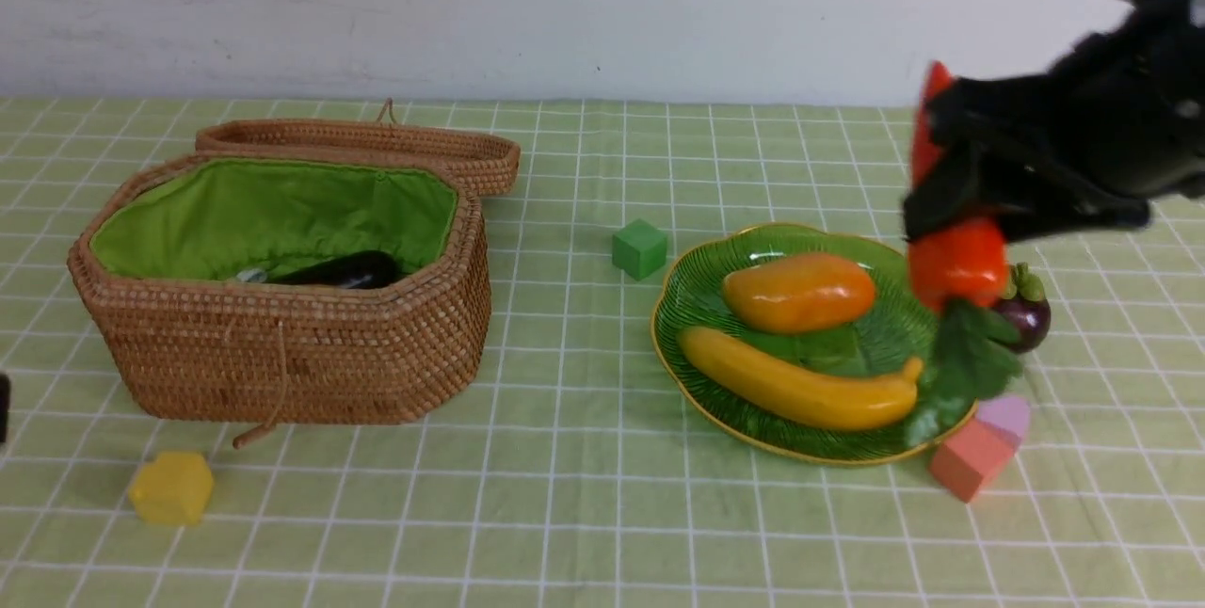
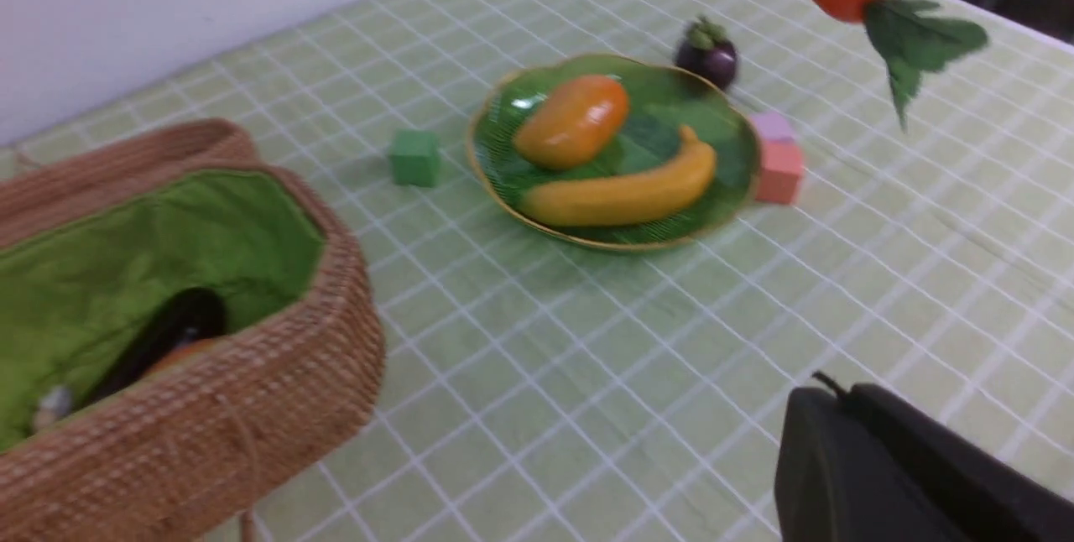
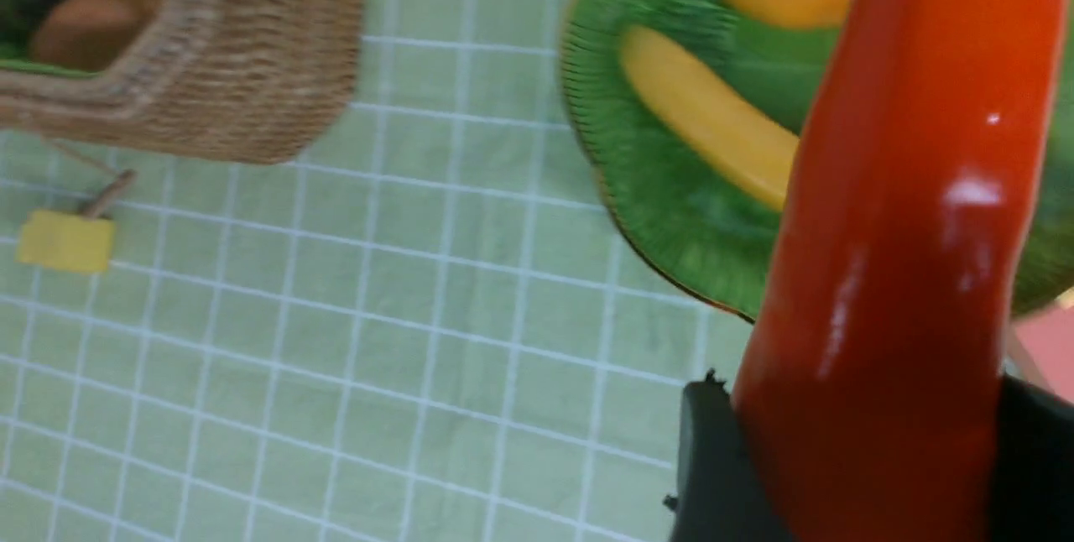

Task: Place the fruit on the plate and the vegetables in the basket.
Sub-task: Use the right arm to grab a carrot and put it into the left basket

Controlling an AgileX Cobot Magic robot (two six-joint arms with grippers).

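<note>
While my left gripper [image 2: 839, 458] hangs high over the counter [image 1: 565, 514] at the far left with its jaws together and nothing between them, the yellow block [image 1: 171, 488] lies on the checked cloth just in front of the basket [image 1: 282, 354]. The basket stands open, with its lid [image 1: 377, 142] folded back behind it. Inside, on the green lining, the eggplant [image 1: 344, 271] lies, and in the left wrist view the potato [image 2: 180, 353] shows just beside it. Right of the basket a green block [image 1: 639, 248] sits alone on the counter, near the plate [image 1: 701, 302]. On the plate the mango [image 1: 798, 292] lies at the back and the banana [image 1: 800, 390] in front of it. At the right, my right gripper [image 1: 988, 184] is clamped on the carrot [image 1: 958, 264] and holds it in the air by the plate's right edge, tip up and green leaves hanging down. The mangosteen [image 1: 1026, 316] sits on the counter just beside the plate's right rim, not on the plate. A pink block [image 1: 970, 459] and a lilac block [image 1: 1007, 415] lie together at the plate's front right edge.
</note>
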